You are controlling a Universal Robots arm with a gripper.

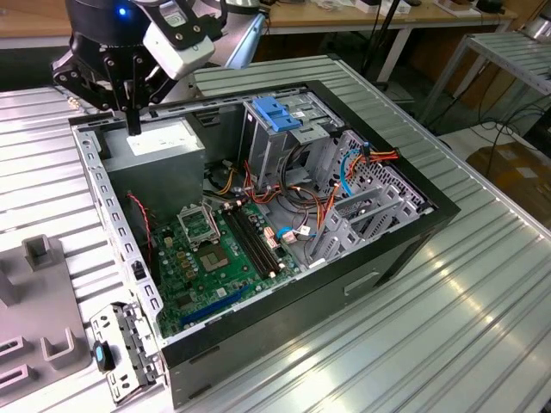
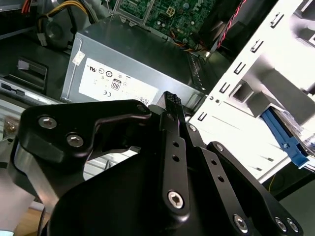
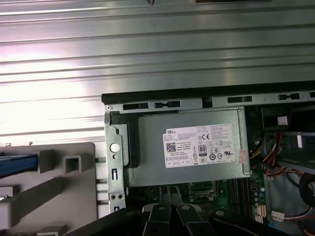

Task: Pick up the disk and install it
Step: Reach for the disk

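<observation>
An open computer case [image 1: 430, 211] lies on its side on a ribbed metal table [image 1: 482, 327], its green circuit board [image 1: 215, 258] exposed. In the exterior view the robot's black claw [image 1: 133, 127] hangs at the case's far corner on the exterior view's left. It points down just above the grey power supply box [image 1: 164, 142] with the white sticker. Its two fingers are pressed together with nothing between them. A metal drive cage with a blue plastic top [image 1: 275, 116] stands further along the back of the case. In the first wrist view the disk [image 3: 17, 164] shows as a blue side rail. It sits in a grey holder [image 3: 74, 187] outside the case, and the picture's edge cuts off the rest of it.
</observation>
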